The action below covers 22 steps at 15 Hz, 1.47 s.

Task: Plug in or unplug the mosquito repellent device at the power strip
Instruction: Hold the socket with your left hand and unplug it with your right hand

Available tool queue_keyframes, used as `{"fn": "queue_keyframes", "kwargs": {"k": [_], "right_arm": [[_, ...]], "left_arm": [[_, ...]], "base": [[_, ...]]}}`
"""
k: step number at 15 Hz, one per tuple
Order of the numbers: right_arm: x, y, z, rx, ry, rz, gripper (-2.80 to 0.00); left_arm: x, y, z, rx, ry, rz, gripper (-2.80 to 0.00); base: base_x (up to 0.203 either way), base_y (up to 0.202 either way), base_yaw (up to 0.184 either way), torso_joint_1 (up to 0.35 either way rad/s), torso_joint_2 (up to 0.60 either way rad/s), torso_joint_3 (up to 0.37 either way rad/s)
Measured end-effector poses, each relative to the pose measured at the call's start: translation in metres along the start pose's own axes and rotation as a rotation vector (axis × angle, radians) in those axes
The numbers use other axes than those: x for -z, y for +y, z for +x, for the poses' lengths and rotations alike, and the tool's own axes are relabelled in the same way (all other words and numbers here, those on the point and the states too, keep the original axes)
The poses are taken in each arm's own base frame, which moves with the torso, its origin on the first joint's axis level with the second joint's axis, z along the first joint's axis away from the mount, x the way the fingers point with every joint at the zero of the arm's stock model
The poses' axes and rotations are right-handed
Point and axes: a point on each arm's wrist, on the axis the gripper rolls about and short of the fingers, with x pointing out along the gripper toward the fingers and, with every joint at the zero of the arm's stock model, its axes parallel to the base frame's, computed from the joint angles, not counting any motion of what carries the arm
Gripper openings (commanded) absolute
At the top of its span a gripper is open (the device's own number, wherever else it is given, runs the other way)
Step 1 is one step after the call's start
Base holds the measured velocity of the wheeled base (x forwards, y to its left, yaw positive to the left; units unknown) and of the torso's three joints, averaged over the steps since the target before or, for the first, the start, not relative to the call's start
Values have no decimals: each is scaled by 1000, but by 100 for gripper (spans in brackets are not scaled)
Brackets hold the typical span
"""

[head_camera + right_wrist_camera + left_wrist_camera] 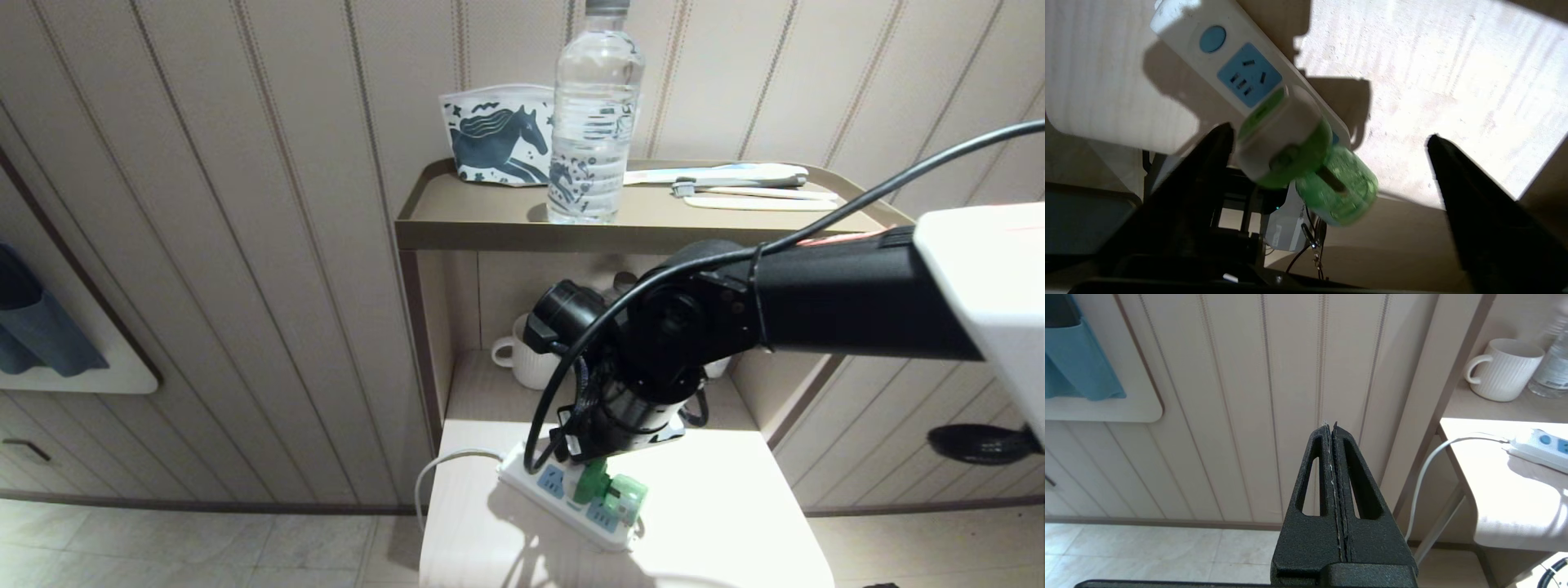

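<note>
The white power strip (549,482) lies slantwise on the pale table (735,506), its cord (433,469) hanging off the left edge. The mosquito repellent device (612,490), white with a green bottle, sits on the strip's middle socket; its prongs are hidden. In the right wrist view the device (1286,139) stands over the strip (1237,69) next to a free blue socket panel. My right gripper (1329,134) hangs open above it, one finger close beside the white body, the other well off to the side, holding nothing. My left gripper (1331,426) is shut and empty, off the table's left side.
A shelf unit (457,220) rises behind the table. It carries a clear water bottle (593,114), a horse-print pouch (498,135) and a toothbrush (735,184) on top, and a white mug (526,351) lower down. A panelled wall stands to the left.
</note>
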Motion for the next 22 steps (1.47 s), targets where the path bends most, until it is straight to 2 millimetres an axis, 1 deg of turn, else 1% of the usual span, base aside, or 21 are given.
{"fn": "queue_keyframes", "kwargs": {"k": [4,7,10,11,13,14,15,16,17,19,21,22], "right_arm": [[0,-15,-53,-106,31,9,-280],[3,-26,-84,-140,-22,38,-280],[14,-42,-117,-149,-100,61,-280],[20,-50,-132,-136,-142,67,-280],[39,-66,-163,-100,-223,65,-280],[55,-73,-178,-81,-261,51,-280],[72,-76,-188,-52,-293,30,-280],[89,-79,-193,-8,-329,20,-280],[106,-85,-194,50,-370,31,-280],[131,-101,-194,121,-454,75,-280],[154,-118,-186,162,-514,95,-280],[162,-126,-180,208,-547,105,-280]], "left_arm": [[0,0,0,0,0,0,-280],[0,0,0,0,0,0,-280],[0,0,0,0,0,0,-280],[0,0,0,0,0,0,-280],[0,0,0,0,0,0,-280],[0,0,0,0,0,0,-280],[0,0,0,0,0,0,-280],[0,0,0,0,0,0,-280],[0,0,0,0,0,0,-280],[0,0,0,1,0,0,-280],[0,0,0,0,0,0,-280],[0,0,0,0,0,0,-280]], "base": [[0,0,0,0,0,0],[0,0,0,0,0,0],[0,0,0,0,0,0],[0,0,0,0,0,0],[0,0,0,0,0,0],[0,0,0,0,0,0],[0,0,0,0,0,0],[0,0,0,0,0,0],[0,0,0,0,0,0],[0,0,0,0,0,0],[0,0,0,0,0,0],[0,0,0,0,0,0]]}}
